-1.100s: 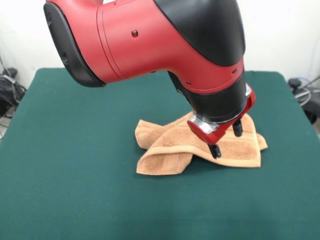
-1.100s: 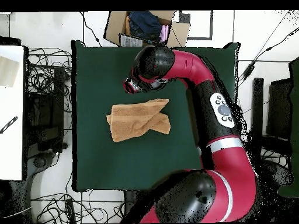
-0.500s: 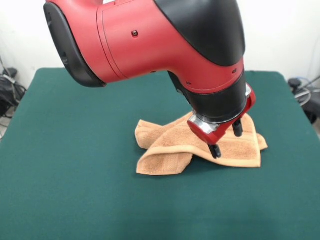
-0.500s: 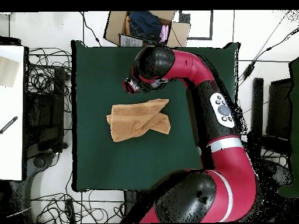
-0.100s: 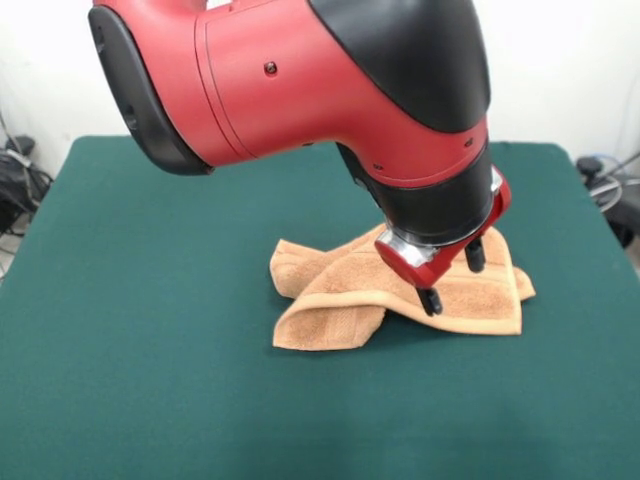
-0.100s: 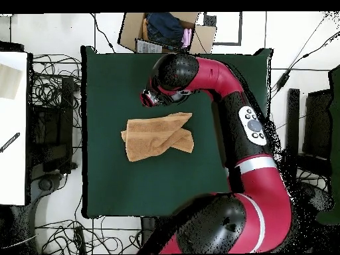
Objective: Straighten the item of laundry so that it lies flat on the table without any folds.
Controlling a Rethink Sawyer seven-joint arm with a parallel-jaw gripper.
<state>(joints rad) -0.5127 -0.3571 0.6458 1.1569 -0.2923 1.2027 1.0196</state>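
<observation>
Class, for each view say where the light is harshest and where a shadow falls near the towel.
Front view: the wall behind the table glares almost white; a soft shadow lies under the towel beneath its raised fold. Overhead view: the pale floor looks brightest; the towel casts no clear shadow there.

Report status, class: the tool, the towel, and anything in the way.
Tool open, empty, hovering at the towel's edge. Towel bunched and folded over itself on the table, not flat. Nothing in the way.
</observation>
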